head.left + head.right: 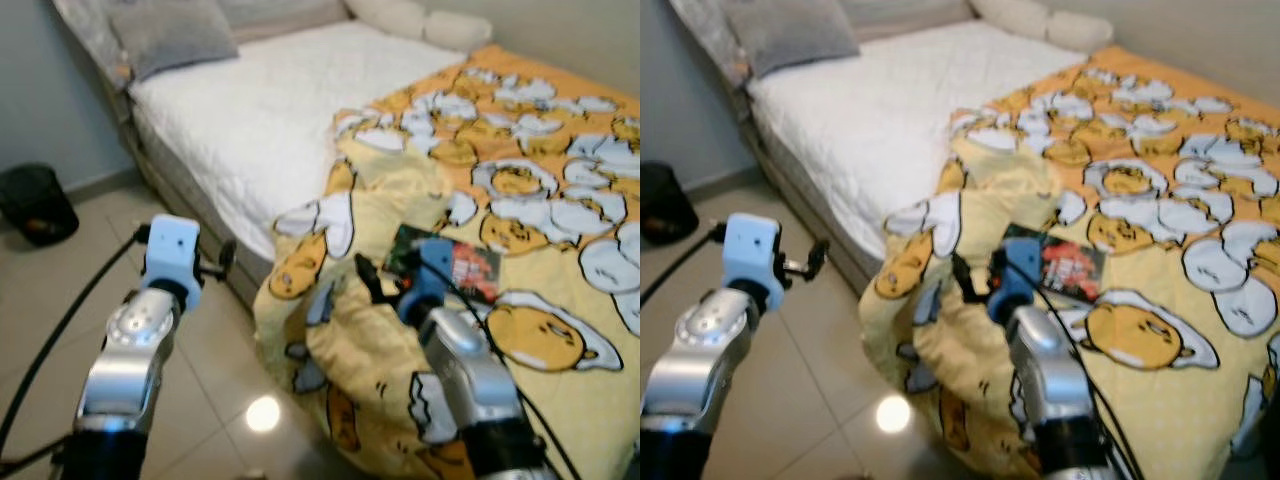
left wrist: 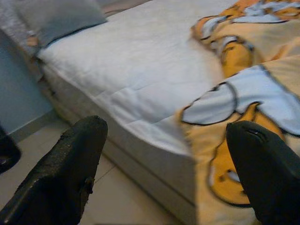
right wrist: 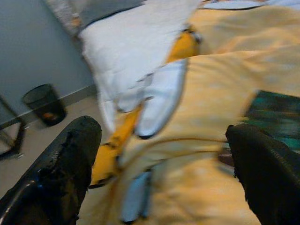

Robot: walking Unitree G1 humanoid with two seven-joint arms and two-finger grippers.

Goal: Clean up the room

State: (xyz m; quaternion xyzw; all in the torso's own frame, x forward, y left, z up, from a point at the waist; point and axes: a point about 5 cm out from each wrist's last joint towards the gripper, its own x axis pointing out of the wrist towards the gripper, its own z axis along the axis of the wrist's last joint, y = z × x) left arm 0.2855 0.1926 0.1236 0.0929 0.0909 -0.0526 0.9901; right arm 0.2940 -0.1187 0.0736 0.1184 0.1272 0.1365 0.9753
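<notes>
On the bed (image 1: 250, 110), left eye view: a yellow blanket (image 1: 560, 200) covers the right half and spills over the edge; a book (image 1: 455, 262) lies on it. Right gripper (image 1: 372, 282) hovers just short of the book.

Right eye view: left gripper (image 1: 815, 255) hangs beside the bed, over floor.

Left wrist view: fingers (image 2: 70, 164) spread wide, empty.

Right wrist view: fingers (image 3: 65, 159) wide, empty; frame blurred. Risk: soft folds give, so the jaws may pinch blanket with the book or push it away.
</notes>
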